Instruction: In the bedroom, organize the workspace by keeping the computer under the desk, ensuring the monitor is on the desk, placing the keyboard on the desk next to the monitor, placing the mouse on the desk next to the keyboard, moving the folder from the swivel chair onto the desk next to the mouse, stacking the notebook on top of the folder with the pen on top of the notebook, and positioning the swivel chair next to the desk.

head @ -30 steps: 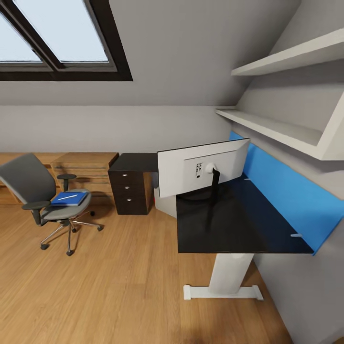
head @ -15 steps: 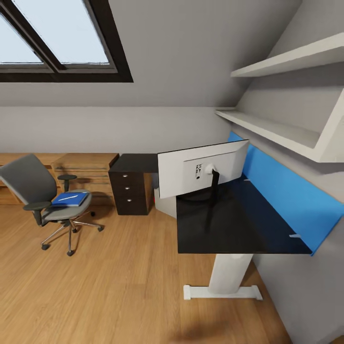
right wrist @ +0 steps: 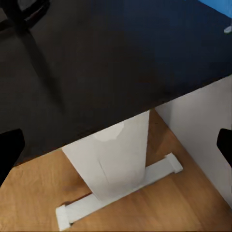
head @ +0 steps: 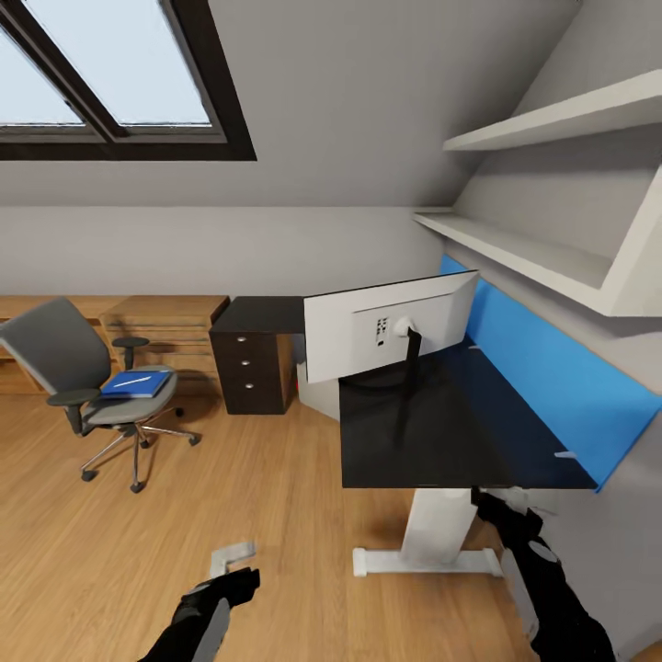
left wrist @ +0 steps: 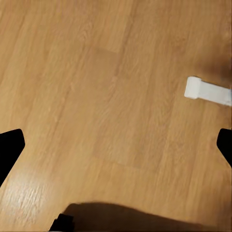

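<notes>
The blue folder [head: 136, 382] (a thin white pen [head: 130, 379] atop) lies on the grey swivel chair [head: 87, 382], well apart from the black desk [head: 441, 432].

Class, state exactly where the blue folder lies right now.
In the head view, the folder lies on the swivel chair seat at left, apart from the desk.

The glossy black desk [head: 460, 432] stands on a white leg [head: 439, 529] just ahead of the right gripper [head: 501, 508], carrying the monitor [head: 391, 322] on its top. Further off, beyond the left gripper [head: 234, 568], the swivel chair [head: 87, 382] rests on the wooden floor [head: 230, 496], its seat bearing the blue folder [head: 136, 382] with the pen [head: 129, 379] on top.
</notes>
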Available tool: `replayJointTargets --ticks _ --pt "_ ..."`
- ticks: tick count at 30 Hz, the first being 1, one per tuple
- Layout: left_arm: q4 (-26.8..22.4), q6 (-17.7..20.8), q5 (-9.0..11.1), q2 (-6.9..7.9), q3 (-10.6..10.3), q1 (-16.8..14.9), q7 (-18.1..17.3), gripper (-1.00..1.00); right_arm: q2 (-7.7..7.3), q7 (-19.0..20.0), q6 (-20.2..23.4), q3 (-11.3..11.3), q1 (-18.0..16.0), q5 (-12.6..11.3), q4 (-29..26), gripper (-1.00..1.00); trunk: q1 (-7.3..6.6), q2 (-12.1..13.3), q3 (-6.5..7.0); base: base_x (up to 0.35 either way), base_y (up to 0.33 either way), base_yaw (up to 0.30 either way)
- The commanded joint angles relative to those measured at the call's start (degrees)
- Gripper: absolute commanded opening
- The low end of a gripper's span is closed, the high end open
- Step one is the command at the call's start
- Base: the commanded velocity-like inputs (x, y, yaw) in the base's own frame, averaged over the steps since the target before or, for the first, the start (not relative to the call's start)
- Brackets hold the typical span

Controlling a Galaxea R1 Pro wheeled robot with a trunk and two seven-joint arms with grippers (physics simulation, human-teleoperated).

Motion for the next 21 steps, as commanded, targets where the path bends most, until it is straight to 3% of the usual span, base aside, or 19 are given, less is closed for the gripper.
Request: replayJointTargets --ticks 1,3,4,5,7,11,12,13,15,16,21 --pt "-0.16 0.51 0.60 -0.13 0.08 -0.85 0.31 1.00 -0.02 -0.29 0.69 0.10 -3.32 -0.51 0.77 1.00 -0.20 0.29 0.06 0.000 0.000 0.000" --pt "-0.25 0.92 0.72 -0.29 0.08 -2.40 0.25 1.00 -0.01 -0.34 1.24 0.10 -8.54 -0.47 6.88 1.00 -0.64 1.09 0.42 0.000 0.000 0.000" --pt "-0.30 1.12 0.86 -0.37 0.17 -3.49 0.11 1.00 -0.01 -0.36 1.31 0.12 -13.99 -0.34 14.45 1.00 -0.64 1.09 0.42 0.000 0.000 0.000" --pt "-0.31 1.17 0.89 -0.37 0.29 -3.72 0.07 1.00 -0.03 -0.37 1.21 0.13 -15.78 -0.25 17.12 1.00 -0.64 1.09 0.42 0.000 0.000 0.000" --pt "-0.33 1.28 0.92 -0.35 0.63 -4.34 -0.02 1.00 -0.41 -0.16 -0.57 0.13 -23.16 0.36 28.48 1.00 -0.64 1.09 0.42 0.000 0.000 0.000" --pt "-0.28 1.25 0.91 0.05 1.17 -4.56 -0.05 1.00 -1.46 1.28 -2.81 0.21 -26.83 0.64 34.85 1.00 -0.64 1.09 0.42 0.000 0.000 0.000" --pt "-0.24 1.17 0.88 0.16 1.32 -4.59 -0.04 1.00 -1.58 2.76 -3.26 0.59 -27.30 0.91 35.75 1.00 -0.64 1.09 0.42 0.000 0.000 0.000" --pt "-0.19 0.96 0.85 0.31 1.49 -4.62 0.03 1.00 -2.04 8.51 -4.93 4.00 -27.86 3.13 36.85 1.00 -0.64 1.09 0.42 0.028 0.000 0.000" --pt "-0.18 0.86 0.84 0.37 1.56 -4.63 0.07 1.00 -2.62 12.78 -5.77 5.68 -28.00 4.37 37.18 1.00 -0.64 1.09 0.42 0.081 0.000 0.000" --pt "-0.22 0.75 0.84 0.40 1.59 -4.64 0.06 1.00 -3.22 17.42 -6.38 6.75 -28.06 5.26 37.38 1.00 -0.64 1.09 0.42 0.197 0.000 0.000" --pt "-0.21 0.72 0.88 0.34 1.58 -4.64 -0.02 1.00 -3.84 20.37 -6.71 7.36 -28.05 5.79 37.51 1.00 -0.64 1.09 0.42 0.267 0.000 0.000"
